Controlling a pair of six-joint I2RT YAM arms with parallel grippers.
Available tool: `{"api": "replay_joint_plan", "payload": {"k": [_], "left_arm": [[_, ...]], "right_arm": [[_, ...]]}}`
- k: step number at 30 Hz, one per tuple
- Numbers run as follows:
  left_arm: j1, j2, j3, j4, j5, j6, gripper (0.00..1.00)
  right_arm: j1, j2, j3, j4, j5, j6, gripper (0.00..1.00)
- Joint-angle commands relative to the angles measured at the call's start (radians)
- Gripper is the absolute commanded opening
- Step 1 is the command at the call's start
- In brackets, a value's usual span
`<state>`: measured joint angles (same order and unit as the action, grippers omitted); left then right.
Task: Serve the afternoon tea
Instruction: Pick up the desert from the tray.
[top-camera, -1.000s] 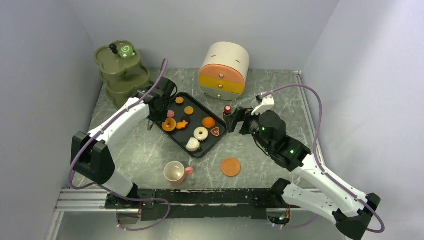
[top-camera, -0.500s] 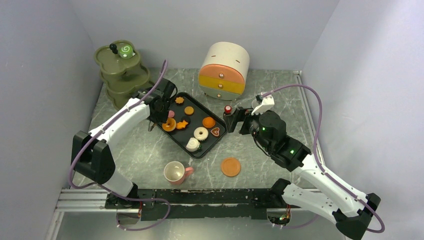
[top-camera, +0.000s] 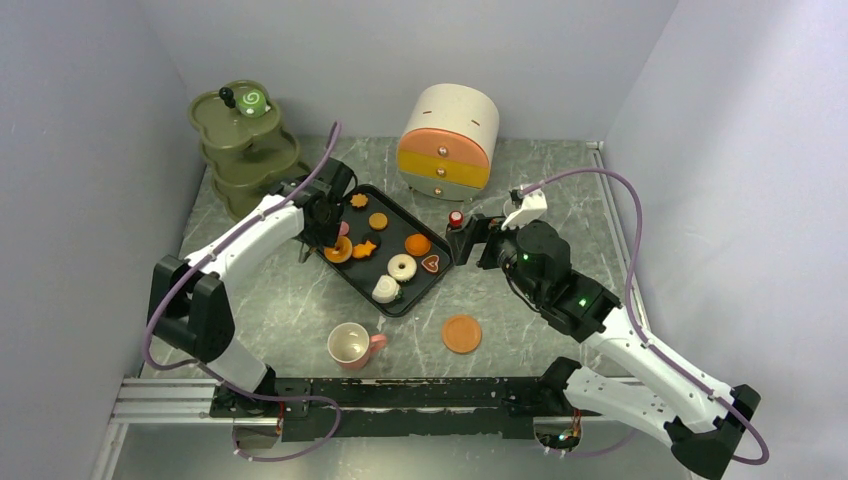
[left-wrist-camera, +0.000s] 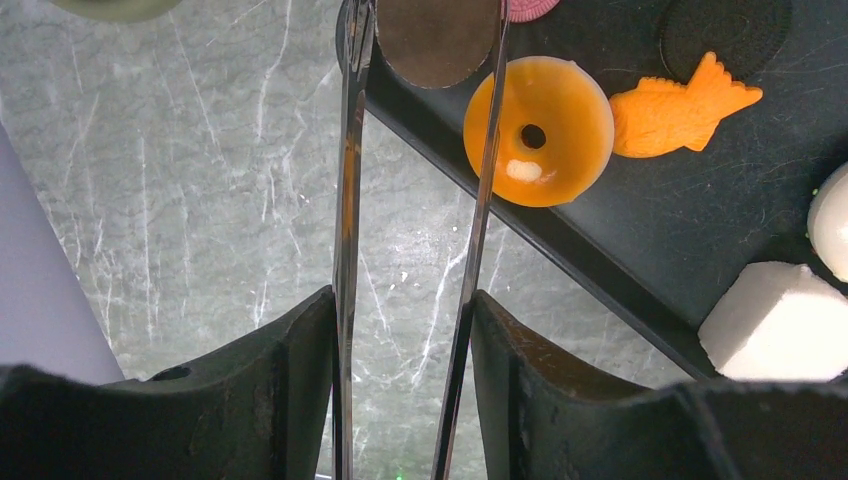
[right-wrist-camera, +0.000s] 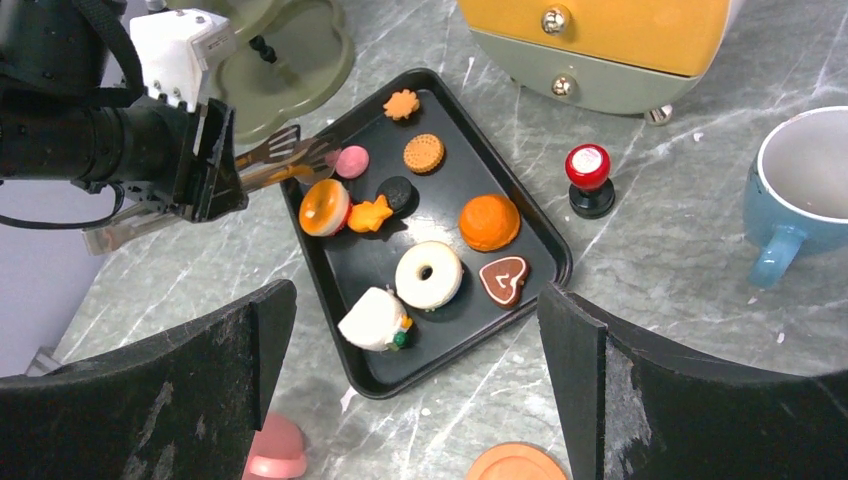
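My left gripper is shut on metal tongs. The tong blades stand apart, and their tips reach past an orange doughnut, to either side of a round brown pastry on the black tray. Also on the tray are a white doughnut, a fish cookie and several other pastries. A green swirl roll sits on top of the olive stand. My right gripper hangs open and holds nothing, just right of the tray.
A pink cup and an orange saucer stand near the front edge. A blue cup and a red-topped stamp are right of the tray. The drawer cabinet stands at the back.
My left gripper has edged the tongs slightly nearer and closer to the orange doughnut. The right arm has not moved.
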<state>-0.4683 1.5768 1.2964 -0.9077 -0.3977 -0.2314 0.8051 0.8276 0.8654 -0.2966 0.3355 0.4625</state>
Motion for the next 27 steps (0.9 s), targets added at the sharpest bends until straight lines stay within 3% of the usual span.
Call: {"api": "replay_joint_plan", "payload": {"k": [1,27], "left_arm": [[0.004,0.024,-0.008,0.036,0.022,0.016,0.54],[0.004,-0.041,0.021,-0.012,-0.007,0.015,0.41]], "right_arm": [[-0.005,-0.002,0.003,0.032,-0.003,-0.01,0.95],[-0.005,0.008,0.0,0.037,-0.012,-0.002,0.95]]}}
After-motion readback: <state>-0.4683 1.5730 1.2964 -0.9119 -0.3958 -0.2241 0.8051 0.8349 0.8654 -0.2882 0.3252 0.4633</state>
